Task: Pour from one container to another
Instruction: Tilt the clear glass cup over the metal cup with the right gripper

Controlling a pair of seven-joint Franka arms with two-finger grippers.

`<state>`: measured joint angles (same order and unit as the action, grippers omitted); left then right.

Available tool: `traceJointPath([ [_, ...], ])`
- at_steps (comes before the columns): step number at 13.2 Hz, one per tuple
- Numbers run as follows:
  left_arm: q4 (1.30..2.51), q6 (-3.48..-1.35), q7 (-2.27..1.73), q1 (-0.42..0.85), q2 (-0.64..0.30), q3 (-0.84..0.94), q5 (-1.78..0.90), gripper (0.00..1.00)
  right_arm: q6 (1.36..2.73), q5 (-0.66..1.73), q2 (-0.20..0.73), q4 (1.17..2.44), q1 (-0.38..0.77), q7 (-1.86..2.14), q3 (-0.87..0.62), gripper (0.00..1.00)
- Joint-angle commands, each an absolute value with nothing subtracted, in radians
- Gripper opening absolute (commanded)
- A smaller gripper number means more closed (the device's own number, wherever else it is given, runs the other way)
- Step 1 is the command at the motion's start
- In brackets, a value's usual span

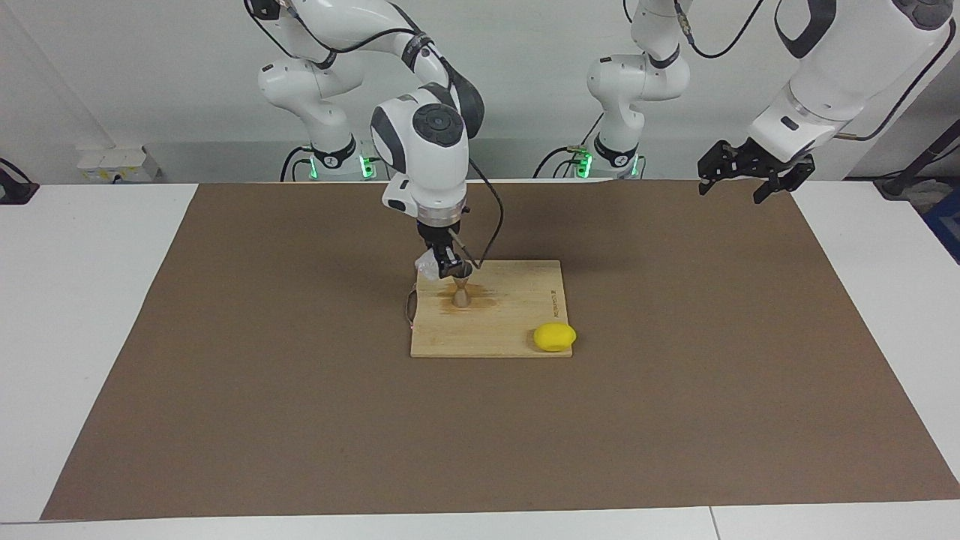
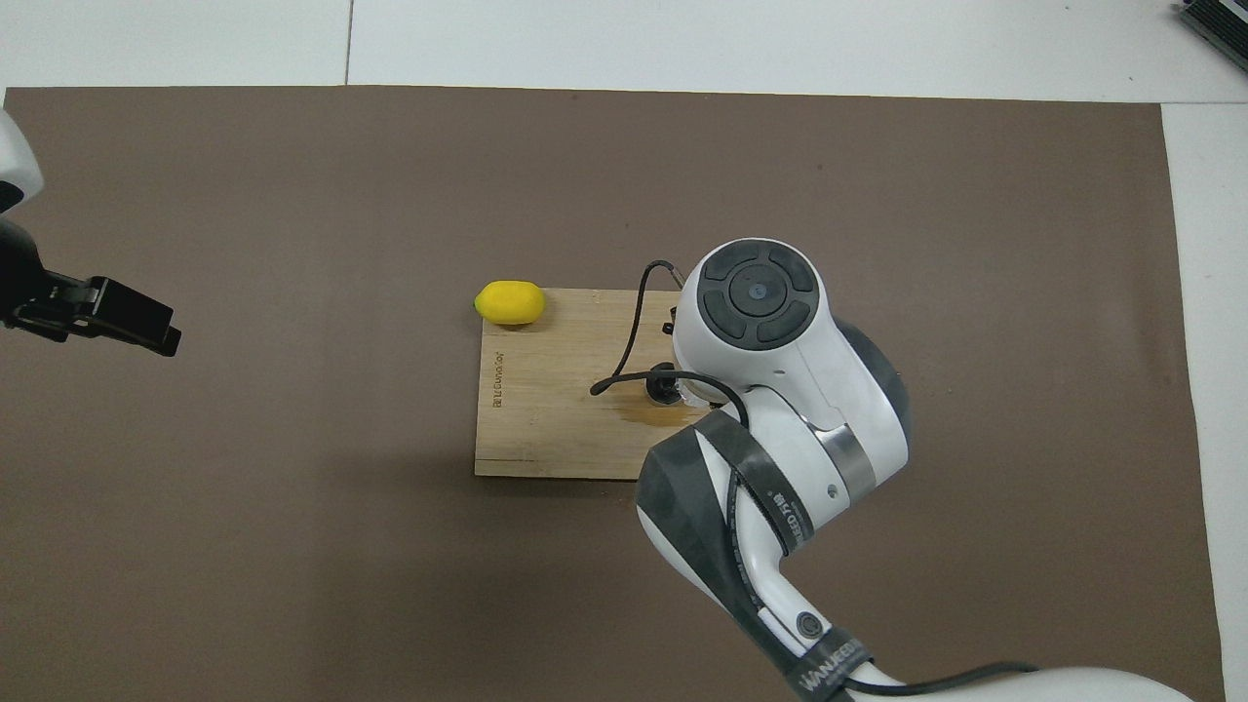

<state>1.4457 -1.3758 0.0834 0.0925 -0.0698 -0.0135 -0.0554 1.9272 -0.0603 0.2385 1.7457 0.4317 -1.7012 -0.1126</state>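
Yellow lemon (image 2: 508, 302) on wooden board's (image 2: 546, 409) corner, right arm (image 2: 770, 390) over the board's other end.

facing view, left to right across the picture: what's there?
Tumbler held tilted by the right end effector → jigger standing on the cutting board → lemon at the board's corner → left end effector, open, waiting above the mat's edge.

The right arm bends forward from its base and points its wrist straight down, and the right gripper (image 1: 448, 262) hangs low with its fingers closed on something clear and tilted. The left arm waits, raised at its own end of the table, its left gripper (image 1: 752, 174) pointed down with fingers spread apart.
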Motion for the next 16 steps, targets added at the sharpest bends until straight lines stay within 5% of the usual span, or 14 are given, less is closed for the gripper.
traceJointPath([
  [1,1.453,-1.400,-0.012,0.112,-0.064,-0.003,-0.038,1.00,1.910,-0.061,0.252,1.712,0.422,-1.730,-0.120,0.00],
  [16,1.505,-1.427,-0.012,0.107,-0.037,-0.012,-0.051,1.00,2.035,0.250,0.252,1.798,0.313,-1.620,-0.120,0.00],
])
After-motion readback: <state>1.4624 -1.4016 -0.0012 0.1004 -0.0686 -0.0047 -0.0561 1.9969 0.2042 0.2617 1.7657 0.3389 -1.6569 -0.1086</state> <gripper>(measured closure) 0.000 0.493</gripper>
